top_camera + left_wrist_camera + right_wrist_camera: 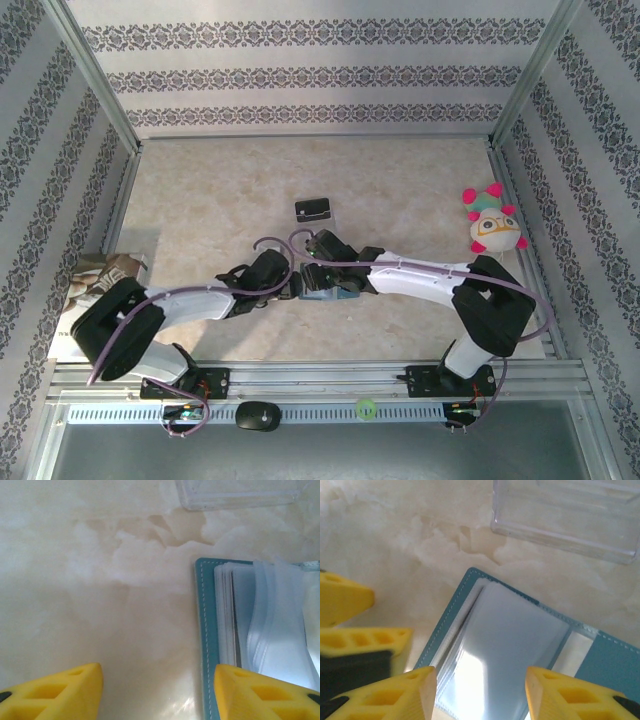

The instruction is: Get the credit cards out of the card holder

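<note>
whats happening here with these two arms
The left arm and right arm meet over the card holder, lying open on the table. Both sets of jaws are open, gripping nothing: the left's have one finger over the holder's edge and one over bare table, the right's hang above its clear sleeves. A clear stand sits just beyond.

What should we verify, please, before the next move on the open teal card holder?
1. Teal-blue rectangular card holder lies open on the marbled table: ok.
2. Right pincer is open, above the clear plastic sleeves: ok.
3. Left pincer is open, one yellow finger over the holder's stitched edge: ok.
4. A card shows in the sleeves, ready to grip: cannot tell.
5. Clear plastic stand sits apart from the holder: ok.
</note>
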You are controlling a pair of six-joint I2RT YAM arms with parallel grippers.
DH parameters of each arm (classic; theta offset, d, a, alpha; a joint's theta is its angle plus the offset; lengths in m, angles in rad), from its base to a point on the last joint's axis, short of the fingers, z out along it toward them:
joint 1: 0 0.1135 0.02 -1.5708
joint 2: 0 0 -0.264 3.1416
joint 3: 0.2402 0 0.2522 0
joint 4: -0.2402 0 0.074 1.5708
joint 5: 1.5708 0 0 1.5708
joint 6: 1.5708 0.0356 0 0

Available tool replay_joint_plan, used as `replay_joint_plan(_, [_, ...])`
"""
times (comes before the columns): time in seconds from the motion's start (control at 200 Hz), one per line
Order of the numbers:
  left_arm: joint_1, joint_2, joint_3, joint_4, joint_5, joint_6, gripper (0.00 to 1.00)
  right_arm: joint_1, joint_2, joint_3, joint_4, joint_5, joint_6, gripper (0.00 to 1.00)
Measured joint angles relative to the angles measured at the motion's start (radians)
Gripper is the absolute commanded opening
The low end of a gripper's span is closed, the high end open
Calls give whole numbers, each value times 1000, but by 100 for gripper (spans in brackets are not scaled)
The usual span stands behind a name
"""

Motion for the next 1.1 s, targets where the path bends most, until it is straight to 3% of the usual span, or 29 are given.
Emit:
replay_joint_plan(0.31, [10,-116,-72,-1,-18,-31,61,11,148,101,-74,16,-3,51])
replay_joint_plan(0.794, [22,-114,-96,6,-17,-46,61,68,249,209,-167,88,-26,52])
replay_joint_plan(0.874, [27,-114,-98,6,-16,-49,61,71,250,211,-170,92,-35,46])
replay_joint_plan(1.099, [28,-113,-98,20,-5,-50,61,72,252,212,-159,107,-61,15])
